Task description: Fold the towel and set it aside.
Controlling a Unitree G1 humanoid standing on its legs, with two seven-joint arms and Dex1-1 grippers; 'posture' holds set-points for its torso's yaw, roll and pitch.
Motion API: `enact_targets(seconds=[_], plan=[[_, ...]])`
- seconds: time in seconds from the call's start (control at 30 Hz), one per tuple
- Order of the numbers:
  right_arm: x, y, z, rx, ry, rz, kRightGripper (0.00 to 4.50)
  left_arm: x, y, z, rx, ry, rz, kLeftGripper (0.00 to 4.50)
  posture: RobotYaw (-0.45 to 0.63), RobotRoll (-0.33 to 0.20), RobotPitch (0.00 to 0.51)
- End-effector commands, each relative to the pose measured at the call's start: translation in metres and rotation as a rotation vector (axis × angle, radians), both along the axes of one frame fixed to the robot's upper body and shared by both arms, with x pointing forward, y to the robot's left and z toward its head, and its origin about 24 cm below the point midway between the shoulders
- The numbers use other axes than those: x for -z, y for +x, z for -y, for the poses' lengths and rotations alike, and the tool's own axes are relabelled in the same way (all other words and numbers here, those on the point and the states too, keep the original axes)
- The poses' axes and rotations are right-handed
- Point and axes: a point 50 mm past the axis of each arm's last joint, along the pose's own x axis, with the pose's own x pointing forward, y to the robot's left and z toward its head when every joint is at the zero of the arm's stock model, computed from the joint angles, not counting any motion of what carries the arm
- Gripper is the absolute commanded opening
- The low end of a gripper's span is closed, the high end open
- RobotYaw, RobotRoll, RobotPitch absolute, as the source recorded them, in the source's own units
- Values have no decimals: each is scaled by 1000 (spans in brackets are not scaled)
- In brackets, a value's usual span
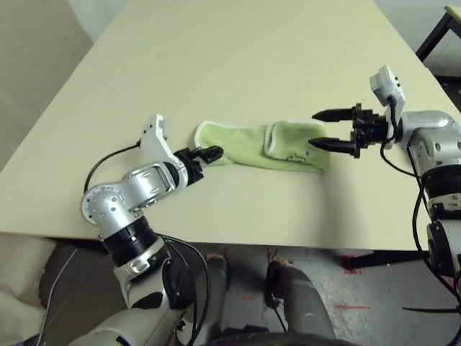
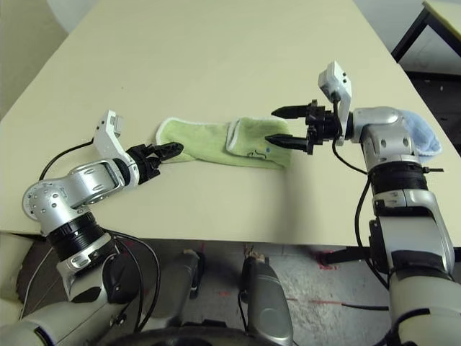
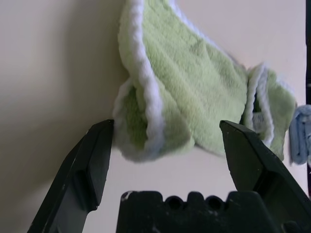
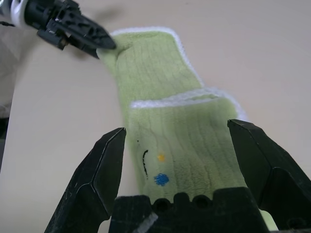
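The light green towel (image 1: 252, 143) lies on the middle of the table as a long strip, its right end folded back over itself, with a small dark motif (image 4: 154, 172) on that flap. My left gripper (image 1: 209, 153) is at the strip's left end. Its fingers stand open on either side of the towel's rounded, white-edged end (image 3: 146, 141), without pinching it. My right gripper (image 1: 328, 130) hovers open at the right end, both fingers raised above the table and clear of the flap.
A light blue folded towel (image 2: 423, 137) sits behind my right forearm near the table's right edge. A dark-framed piece of furniture (image 1: 441, 34) stands beyond the far right corner. The table's front edge (image 1: 238, 241) runs close below both arms.
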Motion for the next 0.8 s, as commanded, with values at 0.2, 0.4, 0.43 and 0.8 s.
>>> enact_targets(seconds=[0.2,0.4,0.43,0.8], plan=[[-1,-5,14,38,-3,3,4500,14,3,-1,-5,17,-85,1535,159,0,157],[-2,-7,24,56,-19,-17,4500,9,4,-13,-11,43,-55,37,163,0,155],[-2,-7,25,57,-21,-21,4500,8,4,-15,-12,48,-51,37,163,0,155],[-5,-14,52,39,-125,-97,4500,-27,1,-53,107,231,95,37,185,0,150]])
